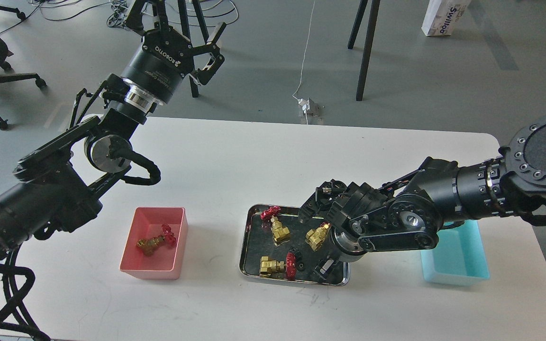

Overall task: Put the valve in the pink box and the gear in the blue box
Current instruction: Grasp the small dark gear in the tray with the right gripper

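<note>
Valves: one in pink box [154, 270], three on steel tray [247, 246]; left fingers [192, 35] spread, right fingers' state unclear.

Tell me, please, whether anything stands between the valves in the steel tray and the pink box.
Nothing visible does. The pink box sits left of the steel tray with only bare white table between them. It is open-topped and already holds one valve. The left gripper hangs high behind, clear of that path.

One head view looks forward and down at the white table [235, 156] from close above.
</note>
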